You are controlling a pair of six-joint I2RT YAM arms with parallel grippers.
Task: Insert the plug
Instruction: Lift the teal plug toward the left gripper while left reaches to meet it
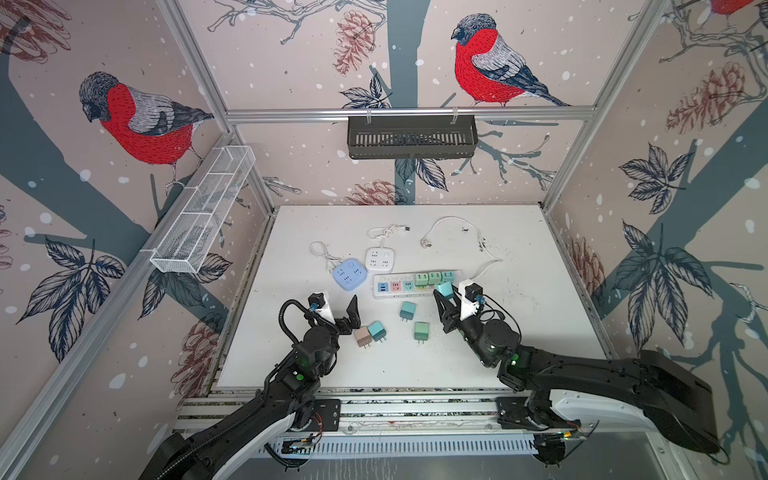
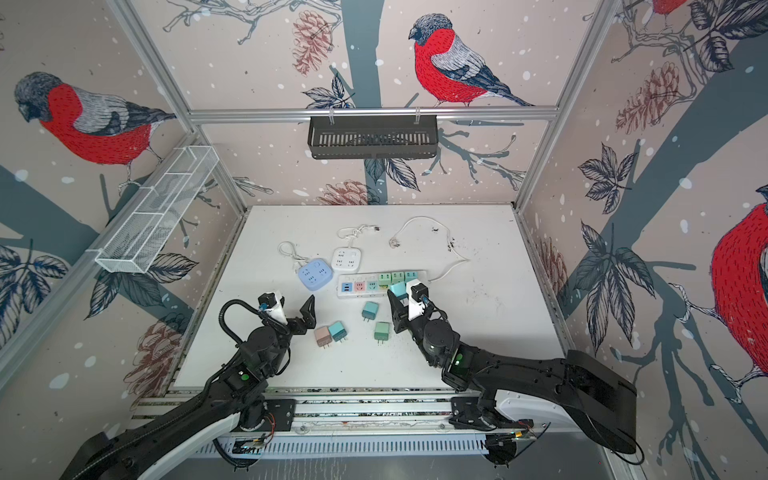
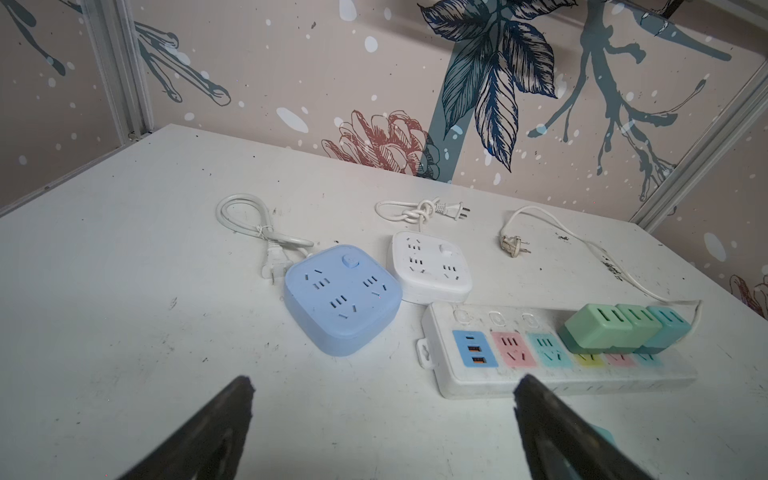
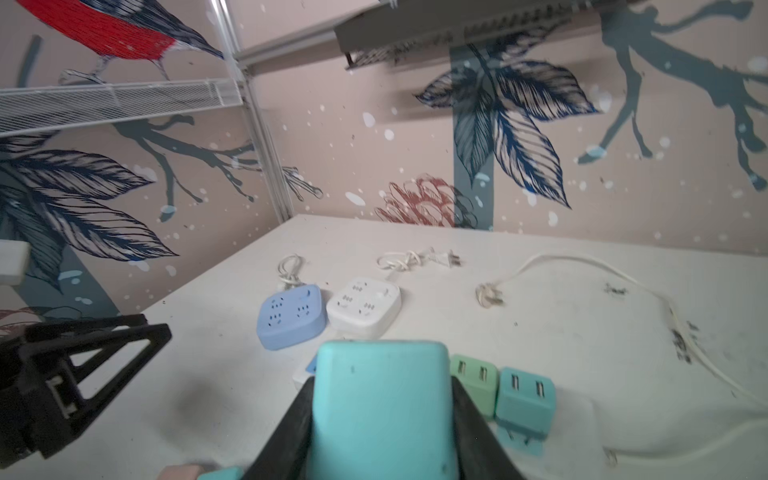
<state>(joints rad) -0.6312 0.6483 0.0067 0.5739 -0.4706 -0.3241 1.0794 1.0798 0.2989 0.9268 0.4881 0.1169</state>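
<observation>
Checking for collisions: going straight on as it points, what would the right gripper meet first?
Probably the back wall; the cyan plug in the right gripper would touch first. Depth unclear.

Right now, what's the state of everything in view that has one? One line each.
left gripper: open, empty.
right gripper: shut on light teal adapter, near the power strip.
power strip: three adapters plugged in at one end, other sockets free.
strip's plug: unplugged, lying on the table.
blue socket cube: sockets empty, cord bundled.
white socket cube: sockets empty, cord knotted.
four loose adapters: unplugged, lying on the table.
</observation>
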